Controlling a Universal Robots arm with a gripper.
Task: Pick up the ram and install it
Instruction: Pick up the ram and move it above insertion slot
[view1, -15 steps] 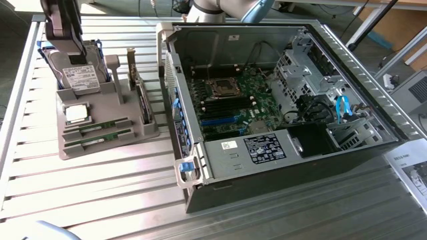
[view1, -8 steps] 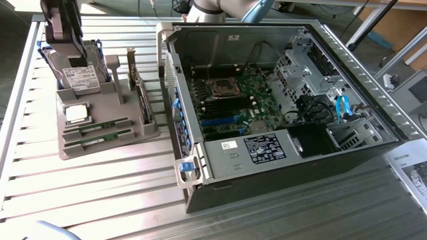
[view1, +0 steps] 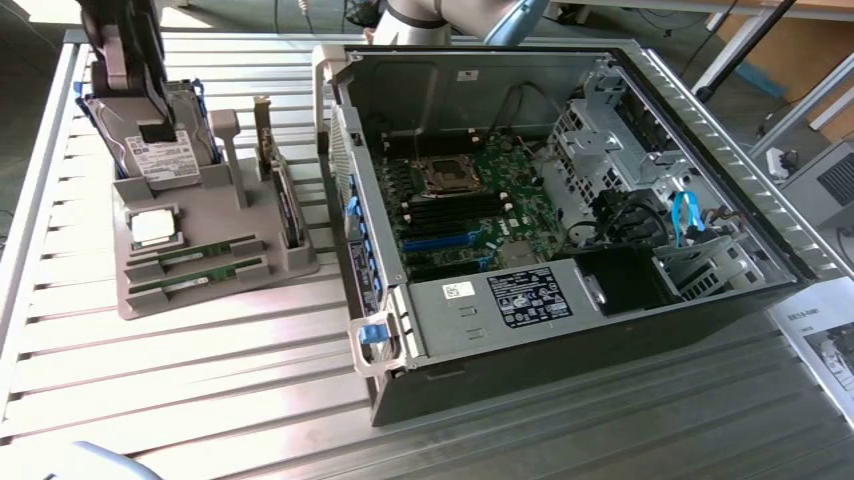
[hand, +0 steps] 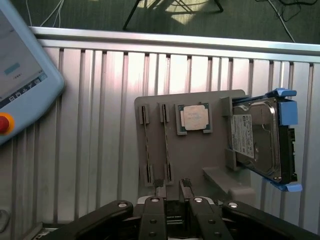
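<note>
Leftmost in the exterior view, a grey holder (view1: 194, 212) stands on the slatted metal table (view1: 200, 400). A hard drive (view1: 160, 150) is propped on edge at its back, and a square processor chip (view1: 154, 228) lies flat in front of that. Along the holder's front edge, side by side in their slots, sit one ram stick (view1: 207, 252) and a second ram stick (view1: 214, 277), both seated and free of any grip. To the exterior view's right of the holder lies the open computer case (view1: 441, 85), its green motherboard (view1: 467, 210) exposed. In the wrist view the tool (hand: 173, 189) hangs above the holder's rim, past the ends of both slots. Its fingers (hand: 159, 189) are partly open with nothing between them, clear of every part.
</note>
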